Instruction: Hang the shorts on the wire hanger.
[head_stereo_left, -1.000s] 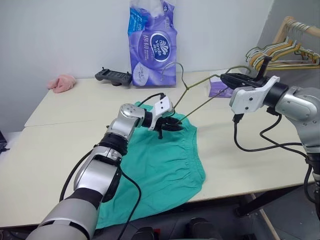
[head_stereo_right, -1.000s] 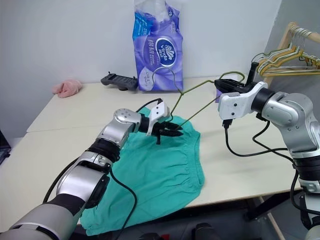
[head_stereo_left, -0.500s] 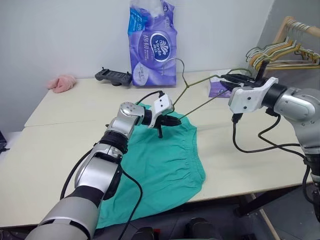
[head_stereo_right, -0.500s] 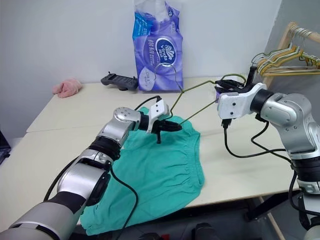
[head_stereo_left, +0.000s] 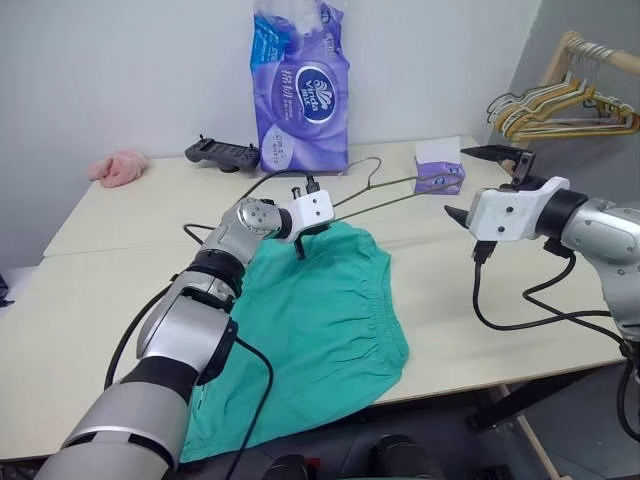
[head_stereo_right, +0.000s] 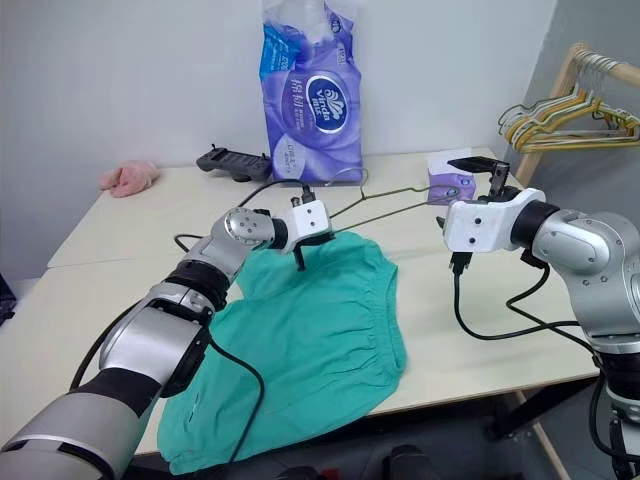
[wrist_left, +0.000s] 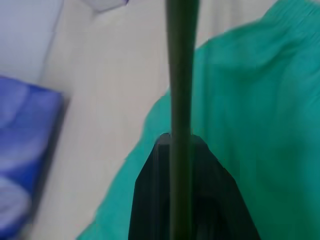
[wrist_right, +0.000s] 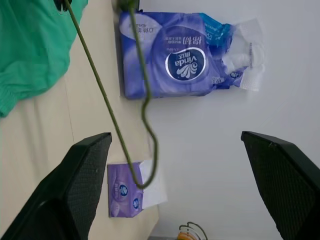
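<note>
Releasing the wire hanger (head_stereo_left: 385, 190), right claw (head_stereo_left: 478, 184) now apart, left claw (head_stereo_right: 300, 243) stays clamped on it

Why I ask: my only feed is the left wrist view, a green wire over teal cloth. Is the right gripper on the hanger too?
Observer: No. The right gripper is open and apart from the wire hanger, near its far end.
Operator: So what holds it?
Observer: The left gripper alone, shut on the wire by the waistband of the shorts.
Operator: Are the shorts on it yet?
Observer: Not that I can see. They lie spread on the table, and the hanger reaches out past them toward the small purple tissue box.
</note>
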